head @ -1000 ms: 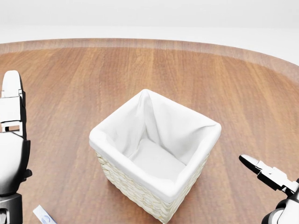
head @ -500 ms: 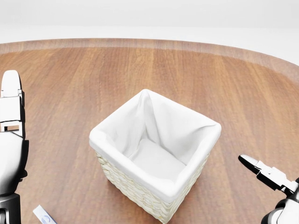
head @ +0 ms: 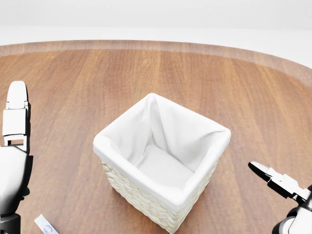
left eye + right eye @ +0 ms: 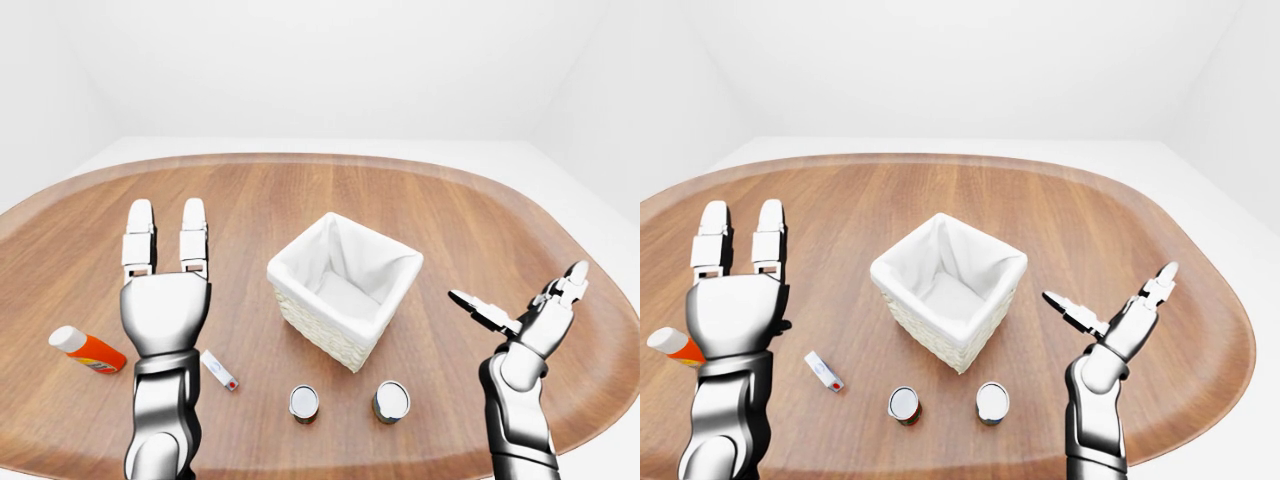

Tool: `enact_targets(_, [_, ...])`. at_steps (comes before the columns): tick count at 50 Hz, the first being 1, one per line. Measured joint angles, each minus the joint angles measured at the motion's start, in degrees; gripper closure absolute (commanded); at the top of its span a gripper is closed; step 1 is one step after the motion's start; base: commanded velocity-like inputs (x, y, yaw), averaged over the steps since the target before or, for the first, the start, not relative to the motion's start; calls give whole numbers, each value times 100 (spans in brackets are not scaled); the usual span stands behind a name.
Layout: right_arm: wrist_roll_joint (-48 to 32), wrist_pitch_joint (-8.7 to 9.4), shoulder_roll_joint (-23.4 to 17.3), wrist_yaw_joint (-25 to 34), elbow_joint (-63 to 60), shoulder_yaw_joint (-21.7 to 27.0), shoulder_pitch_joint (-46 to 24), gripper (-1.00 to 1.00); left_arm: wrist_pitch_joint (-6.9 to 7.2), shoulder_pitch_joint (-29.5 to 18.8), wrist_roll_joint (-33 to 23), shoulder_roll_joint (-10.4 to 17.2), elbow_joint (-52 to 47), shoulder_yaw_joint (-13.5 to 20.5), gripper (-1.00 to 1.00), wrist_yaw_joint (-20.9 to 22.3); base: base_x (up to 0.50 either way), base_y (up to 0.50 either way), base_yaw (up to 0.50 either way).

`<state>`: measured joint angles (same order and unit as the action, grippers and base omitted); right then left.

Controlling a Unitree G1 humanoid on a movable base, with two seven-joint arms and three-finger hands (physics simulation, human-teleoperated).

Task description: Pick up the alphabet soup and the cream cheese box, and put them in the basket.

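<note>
Left-eye view shows the basket [image 4: 345, 288] at the centre of the frame on the wooden bench [image 4: 300, 190], its white lining empty. Below it, near the bottom edge, stand two cans: one [image 4: 304, 403] at lower centre and another [image 4: 391, 401] just to its right; either may be the alphabet soup, since only their lids show and the labels cannot be read. A small flat white box [image 4: 219, 369], likely the cream cheese box, lies at lower left of centre, beside the left arm. An orange bottle [image 4: 88, 350] lies at far left.

The left robot hand [image 4: 165, 290] is raised with fingers straight and spread wide, holding nothing. The right robot hand [image 4: 530, 315] at lower right is also splayed wide and empty.

Nothing is grasped yet, so the step in hand looks like the first reach. To do it well, the left robot hand should drop toward the white box just beside it, approaching from above with fingers wide, while the right robot hand comes down to the nearer can, closing round its side rather than its lid, clear of the neighbouring can.
</note>
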<state>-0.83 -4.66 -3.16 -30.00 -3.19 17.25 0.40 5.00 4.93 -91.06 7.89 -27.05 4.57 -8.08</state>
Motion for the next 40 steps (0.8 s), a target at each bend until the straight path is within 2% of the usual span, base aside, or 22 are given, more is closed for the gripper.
enact_targets(10, [-6,4,-2,0,5,-5,-7,-100,0,309,-130,-234,-278,140,-100,251,0,0,0])
enact_targets(15, [-10,24,0,0,-19,-8,-3,-100,-44,459,-117,-297,-281,159,-100,323,0,0,0])
enact_targets(30, [-25,8,4,0,-8,-14,-1,-100,-278,858,-112,-328,118,90,-100,333,0,0,0])
enact_targets(40, [-33,-11,4,0,9,-16,0,-100,-357,1036,-104,-281,515,41,-100,290,0,0,0])
